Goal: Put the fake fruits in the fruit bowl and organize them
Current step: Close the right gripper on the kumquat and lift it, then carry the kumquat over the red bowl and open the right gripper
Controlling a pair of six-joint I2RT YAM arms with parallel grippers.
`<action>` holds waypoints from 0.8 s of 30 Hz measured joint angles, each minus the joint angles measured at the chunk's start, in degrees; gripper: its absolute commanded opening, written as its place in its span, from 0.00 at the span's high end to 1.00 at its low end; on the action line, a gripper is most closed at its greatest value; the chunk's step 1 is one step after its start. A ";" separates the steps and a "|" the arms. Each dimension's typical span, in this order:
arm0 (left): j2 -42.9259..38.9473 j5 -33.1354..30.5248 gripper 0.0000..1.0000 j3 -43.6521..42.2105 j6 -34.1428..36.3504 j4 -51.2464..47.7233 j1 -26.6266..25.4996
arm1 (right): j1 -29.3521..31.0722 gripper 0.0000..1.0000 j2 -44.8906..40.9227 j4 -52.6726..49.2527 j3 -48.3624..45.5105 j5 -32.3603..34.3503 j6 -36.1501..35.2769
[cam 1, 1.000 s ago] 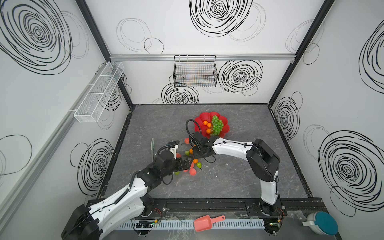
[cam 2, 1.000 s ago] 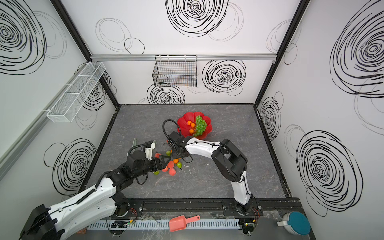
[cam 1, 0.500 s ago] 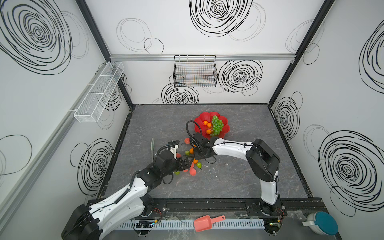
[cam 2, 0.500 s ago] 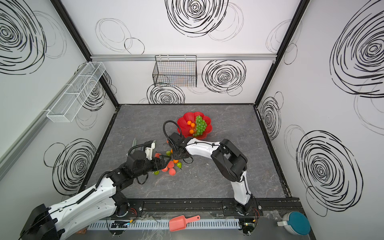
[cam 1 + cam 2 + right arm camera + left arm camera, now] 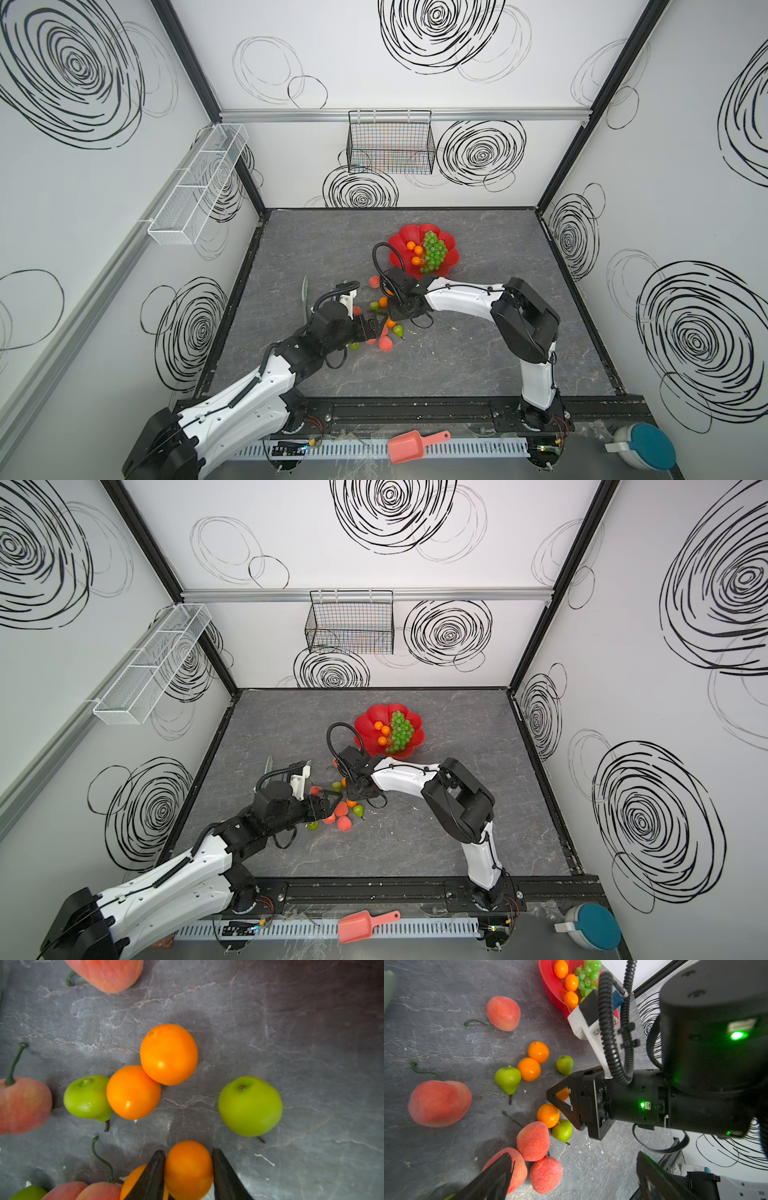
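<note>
The red flower-shaped fruit bowl (image 5: 400, 244) (image 5: 365, 725) holds green grapes (image 5: 434, 252) and three orange balls. Loose fake fruits lie in front of it: peaches (image 5: 385, 343), pears (image 5: 398, 330) and oranges (image 5: 382, 301). My right gripper (image 5: 392, 319) (image 5: 188, 1167) points down into this cluster, shut on an orange ball (image 5: 188, 1169), with both fingers against its sides. Two more oranges (image 5: 168, 1054) and two pears (image 5: 250, 1105) lie just beyond it. My left gripper (image 5: 374, 328) (image 5: 573, 1169) is open beside the peaches (image 5: 533, 1140), and one finger (image 5: 496, 1176) overlaps a peach.
A green leaf-like piece (image 5: 304, 291) lies left of the fruit. A black wire basket (image 5: 390, 143) hangs on the back wall and a white mesh rack (image 5: 195, 187) on the left wall. A salmon-pink scoop (image 5: 415, 445) lies outside the front rail.
The right gripper's jaws have narrowed onto the orange ball. Both arms have stayed almost in place.
</note>
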 measured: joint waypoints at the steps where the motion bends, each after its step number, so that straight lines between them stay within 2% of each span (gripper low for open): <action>1: 0.00 0.00 0.04 0.00 0.00 0.00 0.00 | 0.00 0.63 0.00 0.00 0.00 0.00 0.02; 12: 0.07 -0.61 0.04 0.70 0.24 -0.52 0.00 | -0.11 0.67 -1.77 -0.20 -0.72 0.28 0.13; 18: 1.05 -0.83 0.04 3.37 0.92 -0.39 0.00 | -1.60 0.69 -9.20 -0.07 -2.84 -0.15 0.11; 24: 5.27 -0.48 0.04 6.12 1.73 0.24 0.37 | -7.26 0.72 -18.14 1.84 -6.58 -1.62 -0.09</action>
